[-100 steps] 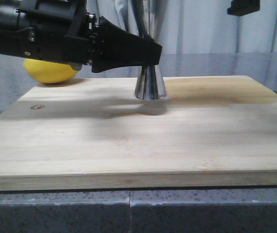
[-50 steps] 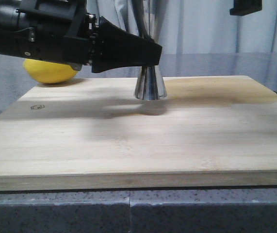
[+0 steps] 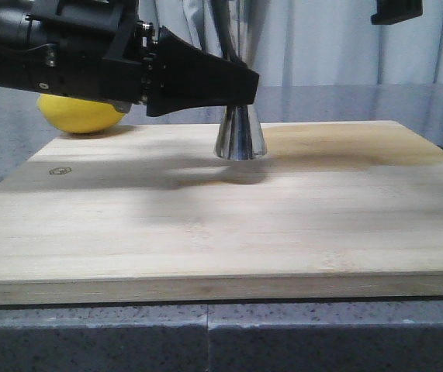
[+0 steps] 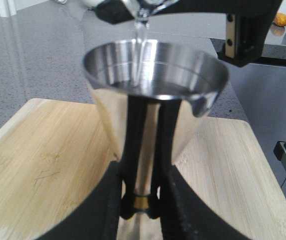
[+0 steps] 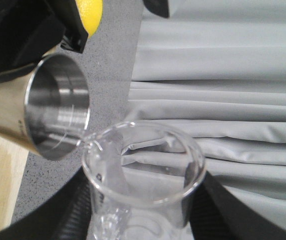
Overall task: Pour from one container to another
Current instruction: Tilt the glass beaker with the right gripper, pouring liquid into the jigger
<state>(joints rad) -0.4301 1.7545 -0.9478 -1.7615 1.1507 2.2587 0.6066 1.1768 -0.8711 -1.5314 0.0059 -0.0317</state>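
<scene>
- Nearest in the front view is the pale wooden board (image 3: pixel 229 225), smooth and straight-grained, lying flat on the speckled grey tabletop (image 3: pixel 205 341).
- On the board stands the jigger (image 3: pixel 240 133), upright, long axis vertical; polished steel, hourglass shape, with a thin gold band at the waist in the left wrist view.
- The left gripper (image 4: pixel 141 202) reaches in from the robot's left, its black fingers (image 4: pixel 170 150) pinching the jigger at that waist and steadying it.
- The key relation: the beaker (image 5: pixel 143 170) is tilted, its pouring lip just over the jigger's open rim, and a thin clear stream falls into the cup. The pour looks under way, and depends on the lip staying above the mouth.
- The right gripper (image 5: pixel 143 220) holds the clear, thin-walled beaker; its fingers sit either side of the glass, apparently clamped, though contact is poorly shown.
- Behind the left arm, a yellow lemon (image 3: pixel 81 115) rests on the board's far left corner.
- Farthest, grey pleated curtains (image 3: pixel 345 43).
</scene>
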